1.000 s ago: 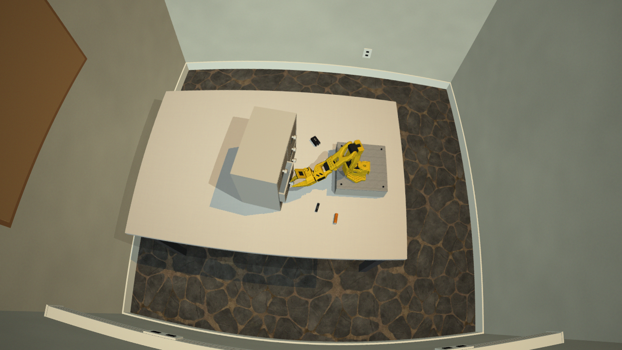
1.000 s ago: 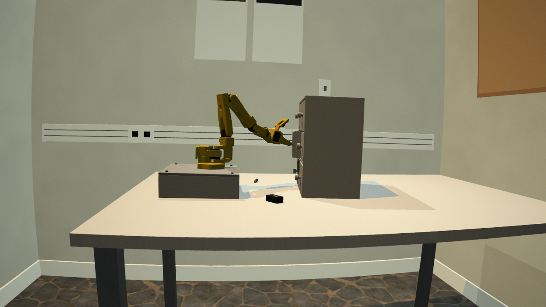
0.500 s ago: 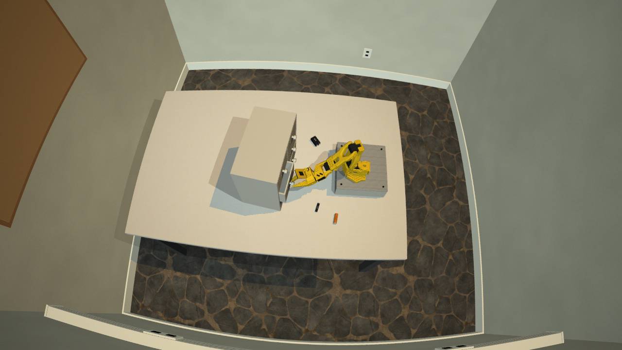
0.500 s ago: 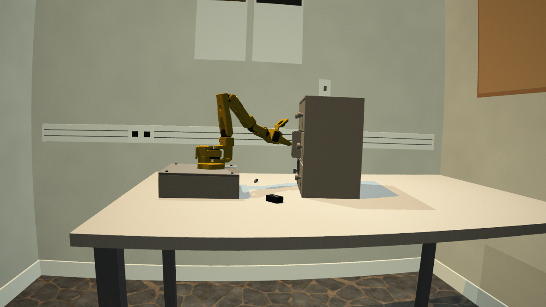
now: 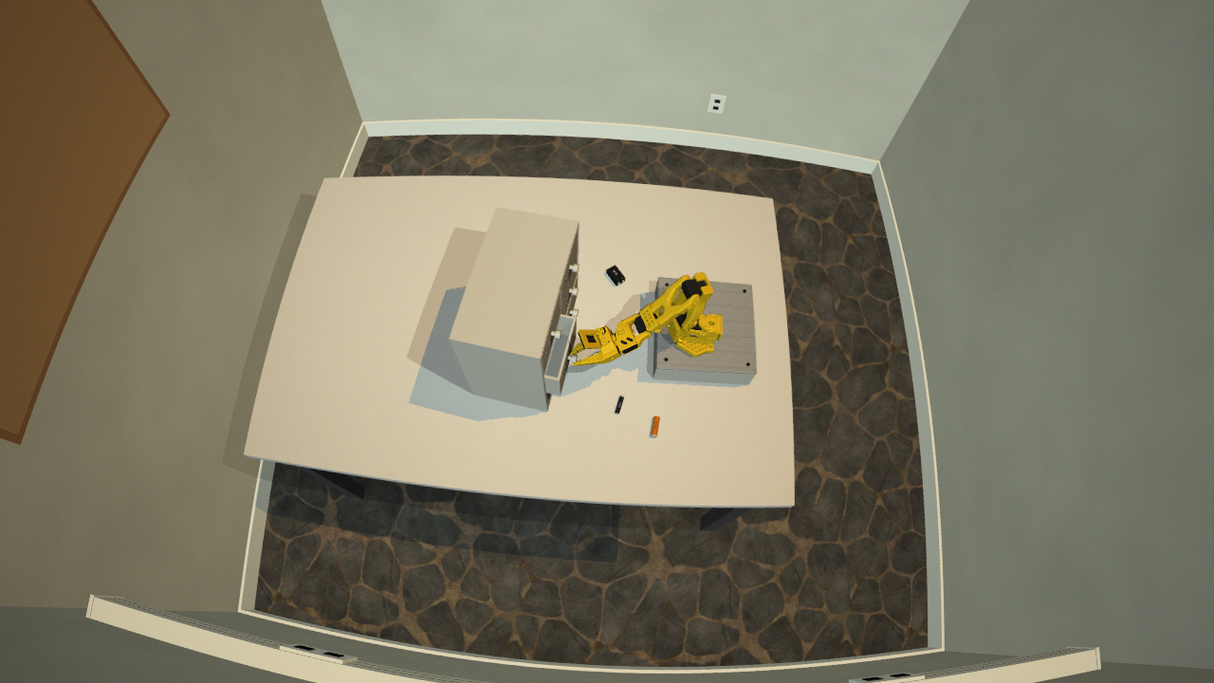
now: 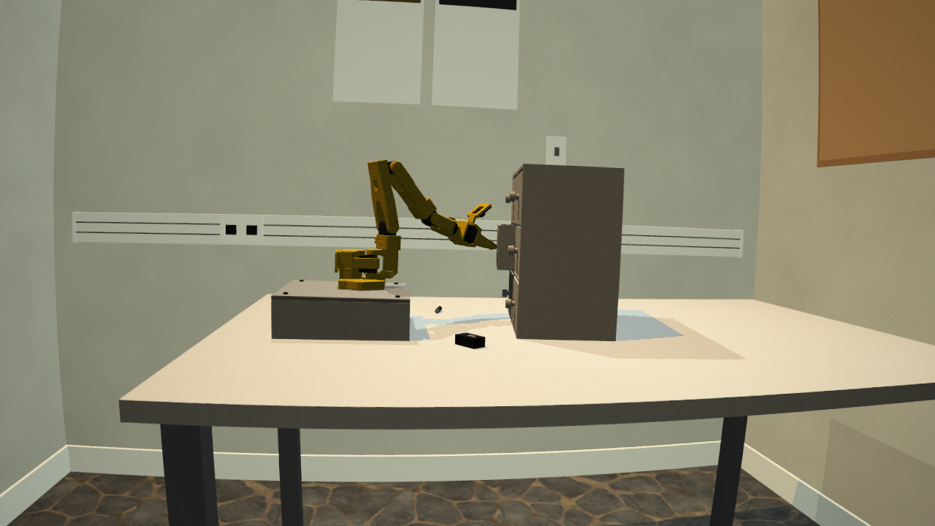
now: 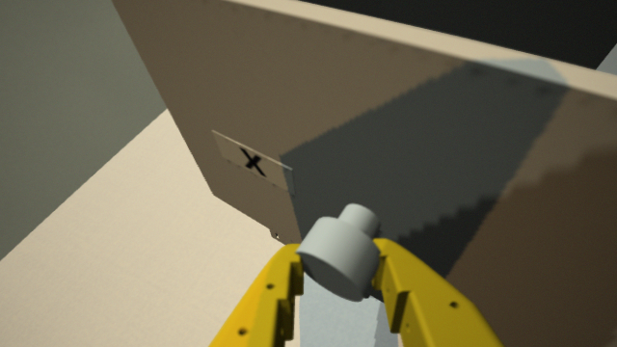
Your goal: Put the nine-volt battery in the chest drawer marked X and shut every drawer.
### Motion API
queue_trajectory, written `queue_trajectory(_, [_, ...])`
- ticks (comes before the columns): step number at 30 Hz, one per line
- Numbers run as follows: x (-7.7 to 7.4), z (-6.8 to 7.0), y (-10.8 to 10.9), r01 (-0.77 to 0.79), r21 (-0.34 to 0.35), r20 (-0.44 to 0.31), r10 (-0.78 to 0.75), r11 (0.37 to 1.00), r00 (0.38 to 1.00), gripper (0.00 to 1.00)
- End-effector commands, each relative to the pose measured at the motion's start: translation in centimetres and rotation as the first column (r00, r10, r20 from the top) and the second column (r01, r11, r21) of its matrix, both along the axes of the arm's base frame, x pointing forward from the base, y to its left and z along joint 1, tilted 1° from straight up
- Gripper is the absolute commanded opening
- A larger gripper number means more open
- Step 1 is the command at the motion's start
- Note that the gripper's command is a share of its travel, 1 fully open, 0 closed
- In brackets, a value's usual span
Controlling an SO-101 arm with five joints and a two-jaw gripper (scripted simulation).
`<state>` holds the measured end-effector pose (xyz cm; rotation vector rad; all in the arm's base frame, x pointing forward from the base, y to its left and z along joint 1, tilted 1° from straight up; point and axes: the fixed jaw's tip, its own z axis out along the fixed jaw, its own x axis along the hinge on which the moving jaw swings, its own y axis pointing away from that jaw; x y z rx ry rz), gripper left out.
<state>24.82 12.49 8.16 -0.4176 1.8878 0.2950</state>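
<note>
So the yellow pincer (image 7: 337,270) is clamped on the pale grey round knob (image 7: 339,255) of the middle drawer, one finger on each side of it, up close in the wrist view. That tan drawer front (image 7: 386,145) has a little label with a black X (image 7: 253,161) on it, off to the left of the knob.

From the side, the drawer marked X (image 6: 502,247) sticks out a bit from the face of the tall grey-brown chest of drawers (image 6: 568,251), while the ones above and below sit flush. The chest stands upright on the cream-topped desk (image 6: 457,386).

The yellow five-joint arm (image 6: 392,202) goes straight up from its shoulder, folds sharply at the elbow, then slopes down and forward to the knob, with the wrist roughly level with the middle drawer. It's bolted to a flat grey base block (image 6: 287,320).

The small black rectangular nine-volt battery (image 6: 470,340) is lying on the desk in front of the chest, between chest and base block, well apart from the pincer. In the top view it's at (image 5: 616,274).

On the other side of the arm there's a small dark cylinder (image 5: 618,405) and an orange cylinder (image 5: 654,426) on the desk, near each other.
</note>
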Motion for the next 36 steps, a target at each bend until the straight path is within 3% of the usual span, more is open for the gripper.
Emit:
queue_trajectory(1, [-0.5,0.3,0.4,-0.021,0.006,0.012,0.021,1.000,1.000,0.00])
queue_trajectory(36, [-1.6,0.3,0.5,-0.043,0.006,0.012,0.043,0.999,0.999,0.00])
